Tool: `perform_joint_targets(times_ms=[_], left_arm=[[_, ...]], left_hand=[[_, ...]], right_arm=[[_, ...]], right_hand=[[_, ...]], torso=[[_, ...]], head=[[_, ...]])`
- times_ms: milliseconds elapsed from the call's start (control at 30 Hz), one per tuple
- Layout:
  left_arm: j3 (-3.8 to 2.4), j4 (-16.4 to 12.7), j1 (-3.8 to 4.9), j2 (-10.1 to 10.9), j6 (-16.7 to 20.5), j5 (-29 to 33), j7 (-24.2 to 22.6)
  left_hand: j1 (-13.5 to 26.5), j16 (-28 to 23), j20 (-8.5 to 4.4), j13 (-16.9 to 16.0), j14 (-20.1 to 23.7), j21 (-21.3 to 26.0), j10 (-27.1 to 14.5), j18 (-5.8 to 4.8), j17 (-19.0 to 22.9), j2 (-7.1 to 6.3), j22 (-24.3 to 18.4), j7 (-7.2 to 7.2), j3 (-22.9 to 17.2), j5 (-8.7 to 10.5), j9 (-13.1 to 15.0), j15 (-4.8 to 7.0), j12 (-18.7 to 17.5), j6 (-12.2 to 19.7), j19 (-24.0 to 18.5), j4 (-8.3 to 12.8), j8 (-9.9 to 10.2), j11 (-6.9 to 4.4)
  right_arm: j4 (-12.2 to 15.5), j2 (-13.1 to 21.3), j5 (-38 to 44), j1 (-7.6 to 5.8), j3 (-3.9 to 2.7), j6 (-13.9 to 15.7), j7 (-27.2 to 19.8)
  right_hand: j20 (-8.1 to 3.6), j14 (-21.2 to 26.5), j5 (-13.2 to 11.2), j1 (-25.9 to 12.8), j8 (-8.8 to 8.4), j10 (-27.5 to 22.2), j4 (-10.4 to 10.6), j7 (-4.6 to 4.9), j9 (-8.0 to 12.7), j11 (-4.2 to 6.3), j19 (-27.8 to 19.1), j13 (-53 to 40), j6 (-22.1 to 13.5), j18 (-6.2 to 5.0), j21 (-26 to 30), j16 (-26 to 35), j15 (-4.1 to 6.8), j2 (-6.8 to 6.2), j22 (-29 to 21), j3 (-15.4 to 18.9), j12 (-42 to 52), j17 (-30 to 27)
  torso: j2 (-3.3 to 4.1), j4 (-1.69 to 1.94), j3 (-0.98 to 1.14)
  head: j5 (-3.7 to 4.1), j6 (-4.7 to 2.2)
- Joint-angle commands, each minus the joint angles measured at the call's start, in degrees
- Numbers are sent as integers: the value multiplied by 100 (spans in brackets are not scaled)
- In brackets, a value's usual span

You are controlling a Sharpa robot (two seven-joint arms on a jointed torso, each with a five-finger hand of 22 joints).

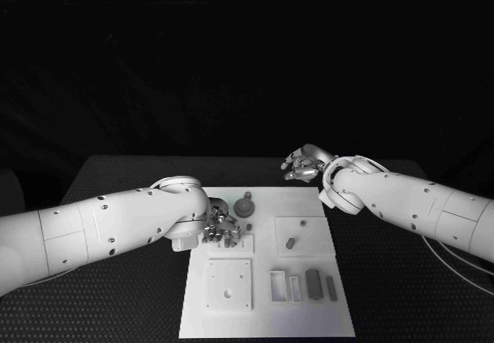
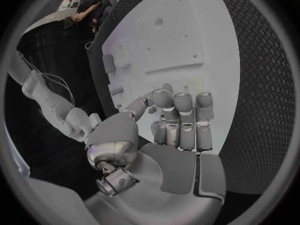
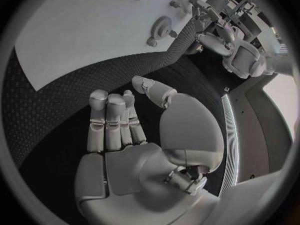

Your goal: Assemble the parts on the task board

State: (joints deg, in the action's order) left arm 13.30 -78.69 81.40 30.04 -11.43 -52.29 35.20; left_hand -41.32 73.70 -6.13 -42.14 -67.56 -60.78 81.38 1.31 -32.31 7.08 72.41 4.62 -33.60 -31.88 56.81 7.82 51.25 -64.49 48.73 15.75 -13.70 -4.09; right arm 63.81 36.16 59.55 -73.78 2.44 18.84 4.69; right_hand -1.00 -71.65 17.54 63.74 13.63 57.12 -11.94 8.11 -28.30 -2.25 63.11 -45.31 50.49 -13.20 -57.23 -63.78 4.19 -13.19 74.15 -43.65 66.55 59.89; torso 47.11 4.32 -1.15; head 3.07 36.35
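Right now your left hand (image 1: pixel 220 230) sits over the task board (image 1: pixel 268 314), on its left side about a third of the way down from the far edge, just beside the round gear-like part (image 1: pixel 245 207). In the left wrist view that hand (image 2: pixel 178 122) has its fingers (image 2: pixel 185 116) lined up side by side and bent a little forward, the thumb off to one side, and nothing shows between them; whether the fingertips touch the board you cannot tell.

Your right hand (image 1: pixel 304 164) is off the task board, above the black table (image 1: pixel 123 300) just past the board's far right corner. The right wrist view shows it (image 3: pixel 134 130) with its fingers (image 3: pixel 107 120) close together and clearly bent, thumb apart, holding nothing.

On the task board, the gear-like part stands near the far edge, left of centre. Right of the left hand lies a square raised plate (image 1: pixel 304 236) with a small grey part (image 1: pixel 290 243) on it. Nearer the board's front edge sit a second square plate (image 1: pixel 228 284), an open white tray (image 1: pixel 279 284), and two grey bars (image 1: pixel 313 283) side by side.
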Motion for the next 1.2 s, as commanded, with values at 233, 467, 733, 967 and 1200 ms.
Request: perform_joint_targets(times_ms=[233,467,733,967,1200], left_arm=[[41,8,-53,12,-175,61,151],[41,4,-53,5,-156,30,147],[41,0,-53,34,-180,28,149],[41,4,-53,31,-184,23,152],[41,12,-53,27,-281,62,139]], left_hand=[[-102,40,-851,9,107,-36,-189,35,10,89,-13,-465,-54,-42,7,162,19,-600,7,10,-31,-215],[-101,43,-851,10,105,-39,-187,36,14,92,-15,-466,-56,-43,9,162,19,-601,8,12,-29,-217],[-109,54,-855,16,93,-48,-177,40,26,95,-24,-473,-66,-67,17,163,21,-614,16,26,-28,-225],[-109,58,-855,18,88,-52,-172,41,32,96,-29,-476,-68,-69,20,162,22,-619,18,33,-28,-227],[-109,62,-855,20,84,-56,-168,42,37,95,-32,-478,-69,-74,22,161,23,-624,20,38,-27,-229]], right_arm=[[4,2,24,2,-2,-70,-53],[1,-2,26,2,-2,-77,-56],[3,-5,27,3,-2,-79,-58],[3,-6,27,4,-2,-77,-59],[2,-12,27,5,-2,-82,-60]], right_hand=[[-16,50,31,-11,17,-7,0,53,9,12,25,13,-31,-180,18,-22,-5,42,11,-32,35,-7],[-16,51,31,-11,17,-8,-1,53,9,12,25,15,-32,-180,18,-22,-5,42,11,-32,36,-8],[-16,51,31,-11,17,-9,-3,53,10,11,25,18,-32,-180,19,-23,-5,43,12,-33,38,-9],[-16,52,32,-10,17,-9,-4,53,10,11,25,20,-33,-180,19,-23,-5,44,13,-34,39,-10],[-16,52,32,-11,17,-9,-4,54,10,11,26,22,-33,-180,19,-24,-5,45,13,-34,40,-11]], torso=[[0,1,-1],[1,-2,0],[1,-3,-1],[0,-1,-1],[0,-1,2]], head=[[-9,7],[-7,9],[-16,21],[-14,13],[-18,25]])
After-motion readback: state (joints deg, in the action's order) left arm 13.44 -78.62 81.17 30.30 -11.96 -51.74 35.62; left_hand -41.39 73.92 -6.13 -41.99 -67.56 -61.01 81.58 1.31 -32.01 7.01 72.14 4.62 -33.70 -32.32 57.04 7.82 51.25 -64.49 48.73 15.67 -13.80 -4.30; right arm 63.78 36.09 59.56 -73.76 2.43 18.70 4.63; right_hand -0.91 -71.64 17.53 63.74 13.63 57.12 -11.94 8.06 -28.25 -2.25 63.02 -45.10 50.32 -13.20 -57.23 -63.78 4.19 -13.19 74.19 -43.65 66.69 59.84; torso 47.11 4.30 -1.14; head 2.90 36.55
